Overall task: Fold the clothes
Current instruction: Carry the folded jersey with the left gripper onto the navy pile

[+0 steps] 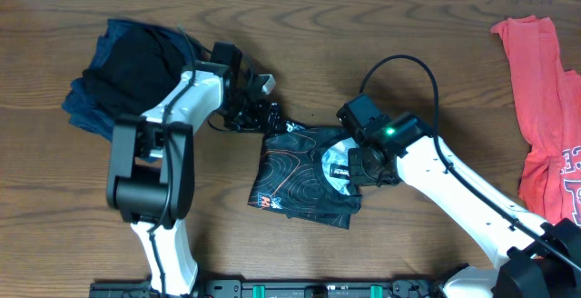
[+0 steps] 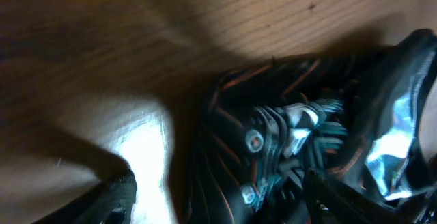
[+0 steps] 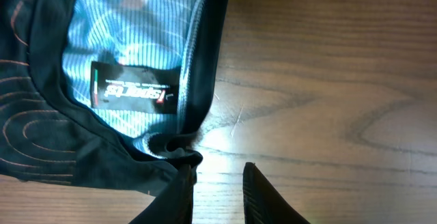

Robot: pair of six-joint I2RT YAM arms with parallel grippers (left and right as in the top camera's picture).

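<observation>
Mid-table, slightly toward the near edge, we see the black jersey (image 1: 304, 175) lying in a compact, roughly square bundle, orange contour lines up, pale inner lining showing at its right side. Left gripper (image 1: 263, 116) sits low at the jersey's far-left corner; in the left wrist view its jaws stand wide apart with bunched fabric under them, nothing pinched. Right gripper (image 3: 217, 183) is at the jersey's right edge by the collar (image 3: 198, 80); its jaws are parted a little, bare table (image 3: 328, 80) showing in the gap, one finger (image 3: 179, 197) hovering above the collar's bunched end, no cloth between them. So neither gripper holds anything. Brand label (image 3: 133, 87) inside the neck faces up. Navy and black pile (image 1: 127, 71) lies far left, partly hidden behind the left arm; coral-red T-shirt (image 1: 545, 107) lies at the right edge, well apart from the jersey.

Our read: jersey is mostly folded but ragged, with the far-left corner sticking out and the neck lining exposed; one more fold or a tidy-up looks due. To do it well we would close the left jaws on all layers at that corner, not just the top one, and take the right grip on the collar edge itself rather than beside it. Lift only enough to clear the table, carry both sides together so the bundle does not twist, and lay the edge down flush. Risk we flag: slick fabric sliding out, or lower layers dragging and undoing the fold.
</observation>
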